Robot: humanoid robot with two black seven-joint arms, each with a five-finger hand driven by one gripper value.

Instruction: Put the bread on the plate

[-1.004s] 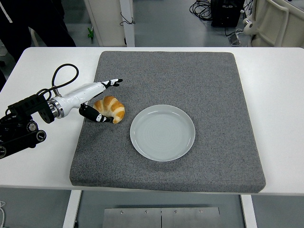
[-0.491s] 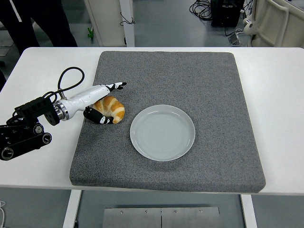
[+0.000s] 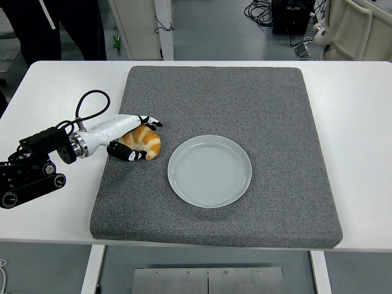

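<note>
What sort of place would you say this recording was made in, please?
Probably a robotics lab: a white table with a grey mat, cables on the floor, and a person standing by.

Left arm: in from the left edge, reaching right.
Left hand (image 3: 125, 136): fingers curled around the croissant (image 3: 145, 141).

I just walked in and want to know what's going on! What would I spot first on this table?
Probably the golden croissant on the left side of the grey mat, with the robot's left hand closing around it. Right beside it, near the mat's middle, sits an empty pale plate.
</note>
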